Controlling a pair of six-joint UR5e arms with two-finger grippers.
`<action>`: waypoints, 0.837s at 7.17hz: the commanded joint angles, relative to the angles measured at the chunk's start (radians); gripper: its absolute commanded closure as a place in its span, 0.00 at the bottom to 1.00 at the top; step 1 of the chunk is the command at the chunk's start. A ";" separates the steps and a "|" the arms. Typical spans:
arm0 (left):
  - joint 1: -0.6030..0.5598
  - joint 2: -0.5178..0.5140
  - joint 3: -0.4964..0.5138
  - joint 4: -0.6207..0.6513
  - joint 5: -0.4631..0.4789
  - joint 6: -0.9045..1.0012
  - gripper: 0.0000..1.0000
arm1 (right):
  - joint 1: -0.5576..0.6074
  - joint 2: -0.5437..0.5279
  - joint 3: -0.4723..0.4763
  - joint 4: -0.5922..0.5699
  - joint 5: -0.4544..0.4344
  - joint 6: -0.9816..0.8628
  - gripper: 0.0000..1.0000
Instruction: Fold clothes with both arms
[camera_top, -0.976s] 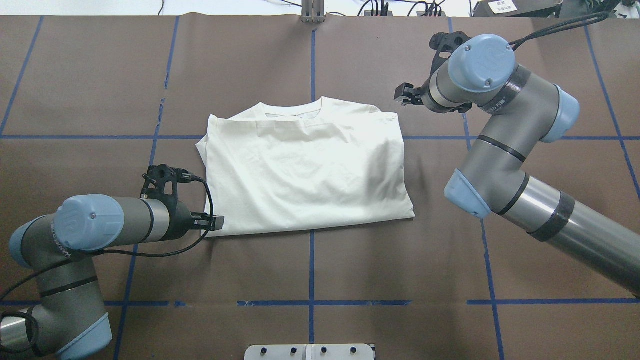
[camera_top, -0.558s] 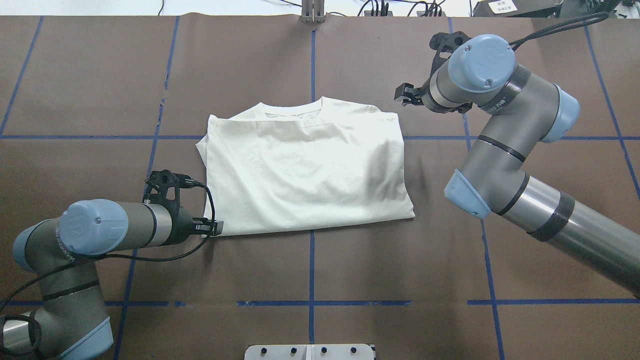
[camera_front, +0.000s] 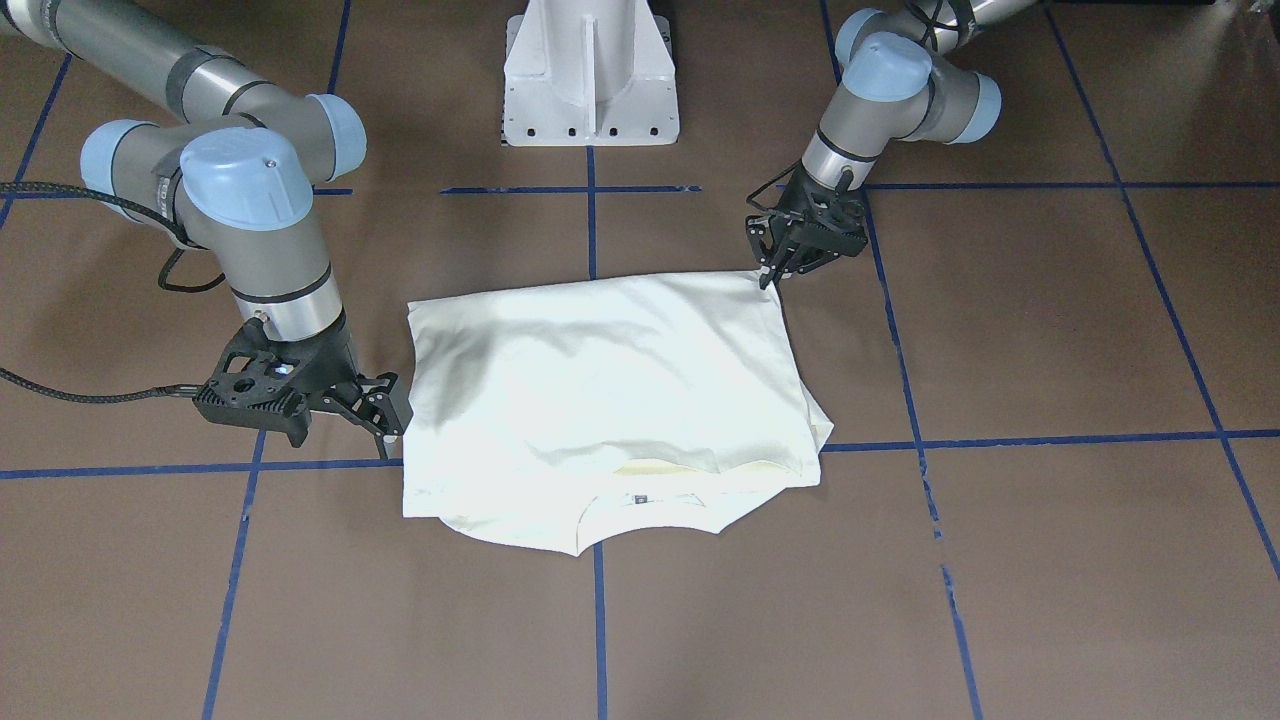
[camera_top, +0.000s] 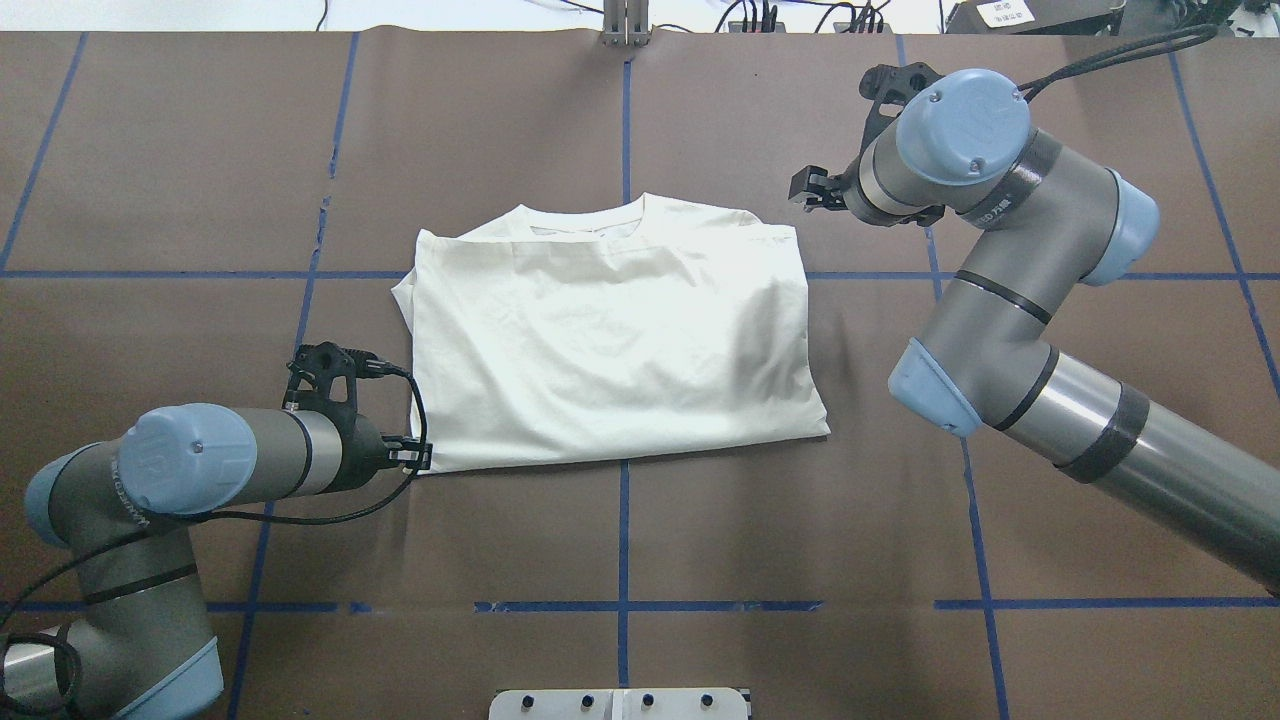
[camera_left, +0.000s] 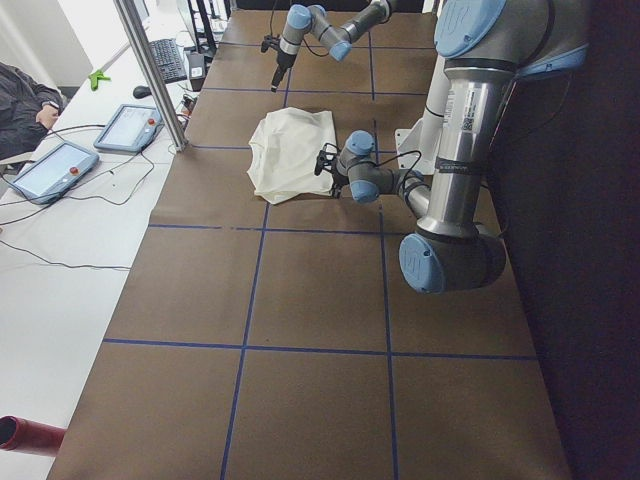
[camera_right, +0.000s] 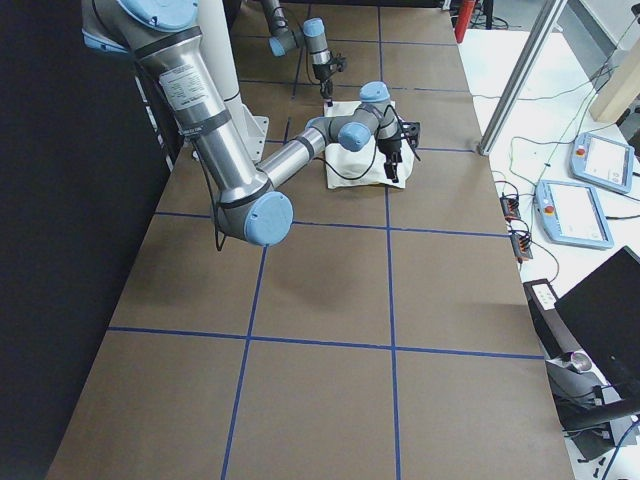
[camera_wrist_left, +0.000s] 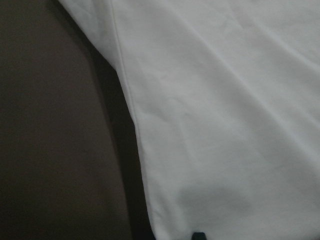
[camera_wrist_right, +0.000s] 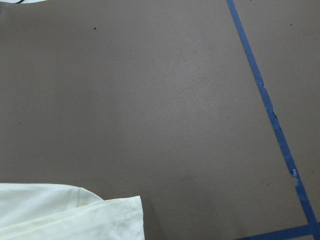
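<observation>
Nearest the robot, the left gripper (camera_top: 420, 458) sits low at the near left corner of the T-shirt (camera_top: 610, 340). Its fingers lie close together right at the hem, and the left wrist view shows only one dark fingertip (camera_wrist_left: 199, 235) against the cloth, so I cannot tell whether they pinch the fabric. The left arm (camera_top: 230, 470) reaches down from above, its gripper pointing steeply down at that corner. The T-shirt lies folded with its plain cream side up in the middle of the table, across the central blue tape line (camera_top: 623, 520), its collar (camera_top: 600, 222) on the far edge. Farther off, the right gripper (camera_top: 805, 192) hangs above the bare table just beyond the far right corner, fingers apart and clear of the cloth. The right arm (camera_top: 1000, 300) is bent sharply at the elbow, its wrist turned toward the garment.
</observation>
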 joint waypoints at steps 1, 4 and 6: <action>-0.023 0.019 -0.003 0.008 0.003 0.114 1.00 | 0.000 0.001 0.000 0.000 -0.001 0.008 0.00; -0.266 -0.092 0.153 0.022 0.003 0.364 1.00 | 0.002 0.006 0.001 0.000 -0.002 0.013 0.00; -0.403 -0.351 0.450 0.050 0.003 0.438 1.00 | 0.006 0.009 0.001 0.000 -0.002 0.014 0.00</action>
